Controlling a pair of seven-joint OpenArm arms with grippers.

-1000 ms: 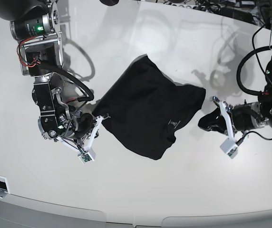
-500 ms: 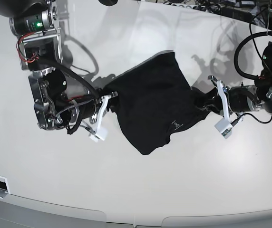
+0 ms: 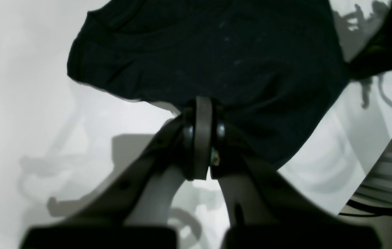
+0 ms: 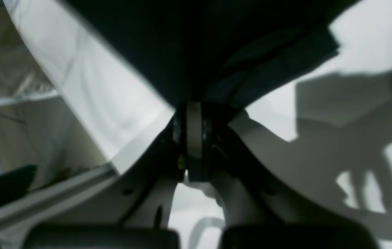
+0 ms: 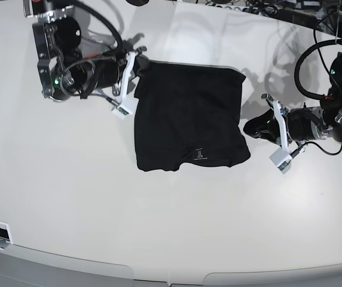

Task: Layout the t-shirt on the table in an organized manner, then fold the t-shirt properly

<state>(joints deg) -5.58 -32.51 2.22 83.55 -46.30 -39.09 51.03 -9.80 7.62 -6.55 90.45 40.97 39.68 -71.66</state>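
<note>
Left end effector [image 5: 266,119], mid-right of the base frame, is shut and empty just off the t-shirt's right edge; the wrist view shows the jaws pinched together with black cloth beyond the tips [image 3: 201,114]. Right end effector [image 5: 134,81], upper left of the base frame, is clenched on the shirt's upper-left corner, fabric running straight into the closed tips [image 4: 192,110]. Both arms sit well apart with the shirt between them, and the cloth lies roughly rectangular on the desk [image 5: 177,227], just above frame centre. Progress, my read: layout step is mostly there but not finished, since only the upper-left corner is gripped and the right edge is free; no fold made yet, so folding is all still to do. Shirt looks plain black, soft, a few shallow wrinkles, small grey logo mark [image 5: 200,154] near the lower edge, lower corners slightly rounded. Sleeves can't be made out; they look tucked under or bunched.
</note>
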